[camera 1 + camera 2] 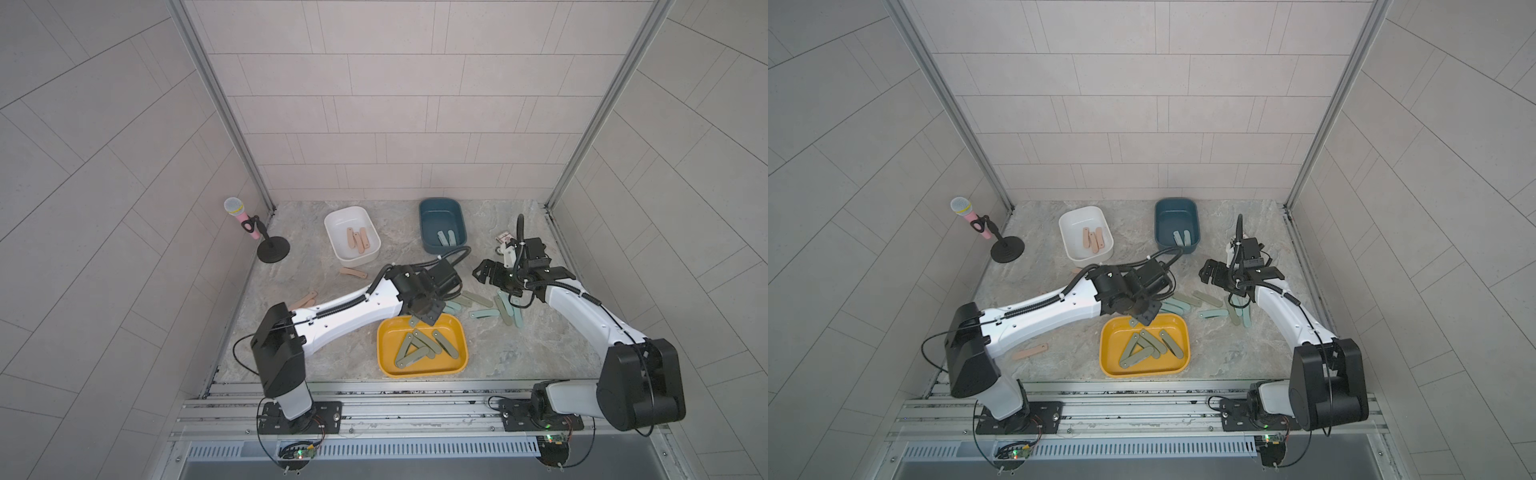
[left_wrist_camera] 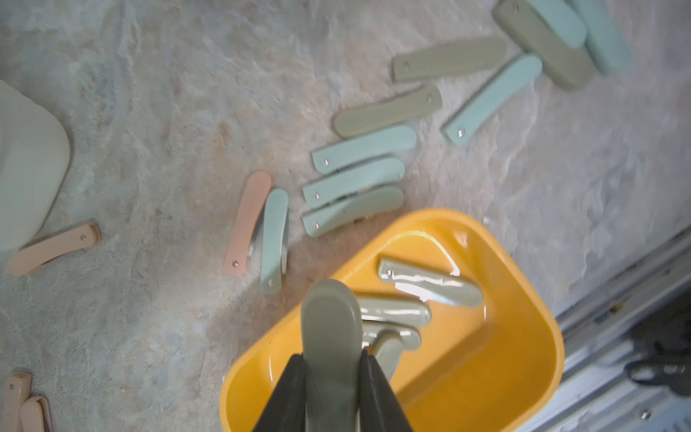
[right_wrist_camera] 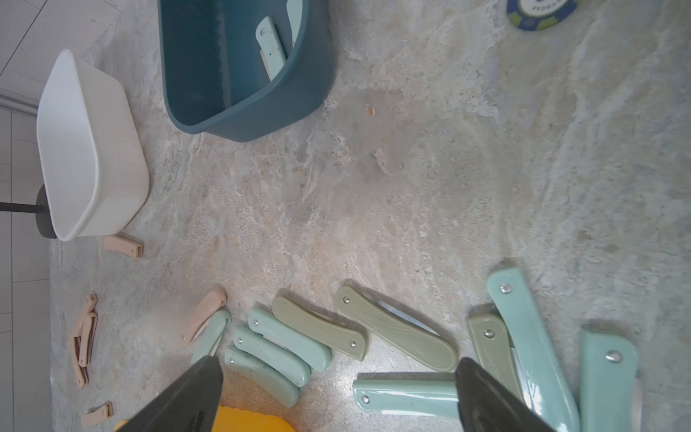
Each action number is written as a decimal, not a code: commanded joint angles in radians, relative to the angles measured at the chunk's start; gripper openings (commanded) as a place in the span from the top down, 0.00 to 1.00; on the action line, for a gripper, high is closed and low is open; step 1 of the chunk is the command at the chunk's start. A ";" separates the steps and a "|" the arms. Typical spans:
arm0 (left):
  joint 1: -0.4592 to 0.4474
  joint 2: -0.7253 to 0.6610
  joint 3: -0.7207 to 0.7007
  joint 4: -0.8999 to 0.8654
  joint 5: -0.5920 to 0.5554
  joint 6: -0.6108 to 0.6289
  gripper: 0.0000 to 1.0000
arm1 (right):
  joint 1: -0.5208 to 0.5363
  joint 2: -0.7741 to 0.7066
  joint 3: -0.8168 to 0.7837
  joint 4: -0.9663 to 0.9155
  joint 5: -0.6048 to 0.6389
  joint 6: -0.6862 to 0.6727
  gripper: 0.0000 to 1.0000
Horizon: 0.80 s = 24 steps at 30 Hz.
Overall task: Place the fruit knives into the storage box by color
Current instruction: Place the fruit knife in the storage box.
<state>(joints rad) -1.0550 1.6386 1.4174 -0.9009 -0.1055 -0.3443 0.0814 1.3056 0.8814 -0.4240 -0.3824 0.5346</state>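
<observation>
My left gripper (image 2: 331,359) is shut on an olive-green fruit knife (image 2: 331,321) and holds it above the back edge of the yellow storage box (image 1: 386,357). Several olive knives (image 1: 419,347) lie in that box. The white box (image 1: 332,224) holds pink knives (image 1: 357,240), and the dark blue box (image 1: 428,208) holds teal knives (image 1: 446,238). My right gripper (image 3: 338,361) is open, hanging over loose teal and olive knives. A teal knife (image 3: 404,396) lies on the table below and between its fingers. More pink knives (image 1: 352,273) lie on the table at the left.
A pink microphone on a black stand (image 1: 249,224) is at the back left corner. A blue poker chip (image 3: 538,11) lies behind the right gripper. The metal rail (image 1: 374,399) runs along the front edge, just in front of the yellow box.
</observation>
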 commanded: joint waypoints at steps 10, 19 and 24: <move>-0.105 -0.053 -0.315 0.125 0.019 0.043 0.87 | 0.026 -0.097 -0.069 -0.064 0.066 -0.022 0.00; -0.117 -0.007 -0.297 0.132 0.029 0.021 0.72 | 0.026 -0.103 -0.079 -0.088 0.075 -0.055 0.00; -0.117 -0.068 -0.302 0.143 0.046 -0.007 0.55 | 0.026 -0.098 -0.065 -0.116 0.088 -0.088 0.00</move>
<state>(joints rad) -1.1683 1.6215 1.1038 -0.7609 -0.0616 -0.3347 0.1047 1.2209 0.8055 -0.4938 -0.3237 0.4797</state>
